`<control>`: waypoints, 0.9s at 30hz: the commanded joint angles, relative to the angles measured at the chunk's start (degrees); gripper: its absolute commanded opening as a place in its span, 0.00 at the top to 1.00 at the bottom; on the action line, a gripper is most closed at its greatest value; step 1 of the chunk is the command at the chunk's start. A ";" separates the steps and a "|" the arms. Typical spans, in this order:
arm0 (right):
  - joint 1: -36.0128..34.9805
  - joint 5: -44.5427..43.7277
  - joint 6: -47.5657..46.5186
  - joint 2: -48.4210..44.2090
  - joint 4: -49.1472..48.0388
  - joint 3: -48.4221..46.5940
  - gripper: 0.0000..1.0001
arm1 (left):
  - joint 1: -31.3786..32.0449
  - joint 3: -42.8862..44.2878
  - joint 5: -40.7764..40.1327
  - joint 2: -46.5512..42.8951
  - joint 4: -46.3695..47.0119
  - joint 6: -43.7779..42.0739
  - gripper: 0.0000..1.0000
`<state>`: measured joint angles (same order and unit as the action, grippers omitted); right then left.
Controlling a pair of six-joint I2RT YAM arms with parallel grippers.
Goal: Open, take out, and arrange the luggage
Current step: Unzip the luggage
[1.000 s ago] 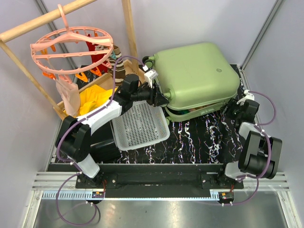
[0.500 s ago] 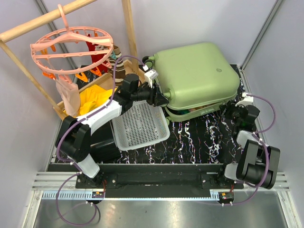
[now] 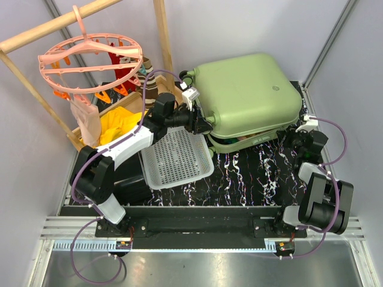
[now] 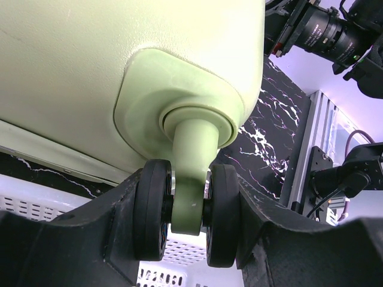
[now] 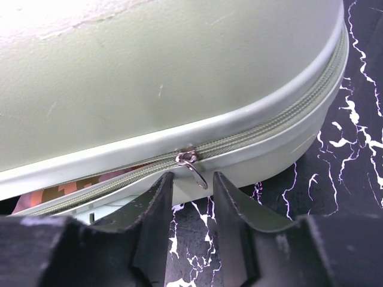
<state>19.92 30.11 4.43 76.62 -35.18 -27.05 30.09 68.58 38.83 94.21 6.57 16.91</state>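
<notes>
The light-green luggage [image 3: 248, 92] lies flat at the back right of the table, its lid slightly raised along the front, where the zip is open. My left gripper [image 3: 202, 124] is at its left corner. In the left wrist view this gripper [image 4: 188, 215] is shut on the twin black caster wheel [image 4: 152, 209], one finger pressing each wheel. My right gripper [image 3: 291, 139] is at the front right corner. Its jaws [image 5: 192, 176] stand narrowly apart around the silver zipper pull [image 5: 196, 168], which hangs between the fingertips without clear contact. The zip track [image 5: 263, 134] curves off to the right.
A white perforated basket [image 3: 176, 156] sits just left of the luggage, under my left arm. Behind it is a wooden rack [image 3: 161, 36] with a pink round hanger [image 3: 90, 60] and yellow cloth [image 3: 116, 125]. A black case [image 3: 128, 185] stands near the left base.
My right wrist has shifted slightly nearer and inward along the luggage's front right corner, and its jaws have narrowed around the zipper pull. The left arm has not moved.
</notes>
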 commanded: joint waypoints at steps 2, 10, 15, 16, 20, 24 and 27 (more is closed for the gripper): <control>-0.50 2.14 -2.14 -0.07 -5.17 -2.30 0.65 | -4.86 3.58 -12.29 -3.16 4.24 -0.21 1.00; -0.50 0.14 -2.14 0.20 -3.50 -2.92 0.91 | -4.86 3.14 -12.81 -3.69 3.89 -0.56 1.00; -0.50 -5.92 -2.05 -1.21 0.97 -3.80 1.00 | -4.86 2.27 -13.60 -4.65 4.33 -0.56 1.00; -0.50 -9.85 -1.70 -2.25 2.21 -4.06 1.00 | -4.86 2.09 -13.78 -4.83 4.24 -0.65 1.00; -0.50 -16.74 -2.58 -4.11 4.24 -5.03 1.00 | -5.04 1.47 -14.04 -5.53 4.42 -0.56 1.00; -0.50 -21.05 -3.11 -2.71 7.31 -7.66 1.00 | -5.13 0.51 -14.22 -6.24 5.03 -0.12 1.00; -0.50 -24.04 -3.54 -0.43 7.93 -9.68 1.00 | -5.21 -0.28 -14.31 -6.67 5.21 -0.12 1.00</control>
<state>18.74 17.21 2.92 74.46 -26.02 -31.73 30.09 68.10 37.87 93.49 7.27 16.62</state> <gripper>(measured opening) 0.010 0.537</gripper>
